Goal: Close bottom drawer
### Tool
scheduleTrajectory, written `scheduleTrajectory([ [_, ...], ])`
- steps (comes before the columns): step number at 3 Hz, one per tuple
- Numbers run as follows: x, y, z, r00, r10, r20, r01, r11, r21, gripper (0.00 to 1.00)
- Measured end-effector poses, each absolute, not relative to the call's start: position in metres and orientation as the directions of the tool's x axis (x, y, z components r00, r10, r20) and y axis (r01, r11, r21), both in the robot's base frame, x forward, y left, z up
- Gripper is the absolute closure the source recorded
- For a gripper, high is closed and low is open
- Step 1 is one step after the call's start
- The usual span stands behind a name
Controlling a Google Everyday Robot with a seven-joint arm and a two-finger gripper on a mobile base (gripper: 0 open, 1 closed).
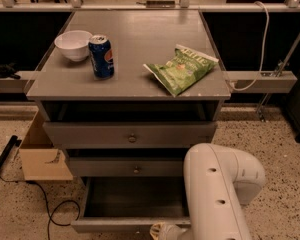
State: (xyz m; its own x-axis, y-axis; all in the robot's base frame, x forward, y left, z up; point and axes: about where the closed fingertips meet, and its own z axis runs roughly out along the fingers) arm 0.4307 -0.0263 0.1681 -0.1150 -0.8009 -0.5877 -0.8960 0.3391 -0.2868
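The robot's white arm is rising from the bottom right of the view, its thick elbow bending over beside the cabinet's right flank and its forearm dropping down out of frame. The gripper is sitting at the very bottom edge, just at the front panel of the bottom drawer (only a pale sliver of it is showing, so I cannot tell whether it is open or closed, or whether it is touching the panel).

The bottom drawer is standing pulled out from the lowest tier, its dark box gaping below the middle drawer. The top drawer is sticking out slightly too. The arm is covering the drawer's right end.

On the cabinet top a white bowl and a blue can are sitting close together at the left, with a green chip bag lying near the right front edge. A cardboard box is resting on the floor just left of the cabinet, and a black cable is looping near the drawer's left corner.
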Motion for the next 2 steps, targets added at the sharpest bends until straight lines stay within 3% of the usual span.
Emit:
scheduleTrajectory([
  [2, 0.461, -0.018, 0.148, -0.132, -0.820, -0.557, -0.885, 0.350, -0.306, 1.00],
])
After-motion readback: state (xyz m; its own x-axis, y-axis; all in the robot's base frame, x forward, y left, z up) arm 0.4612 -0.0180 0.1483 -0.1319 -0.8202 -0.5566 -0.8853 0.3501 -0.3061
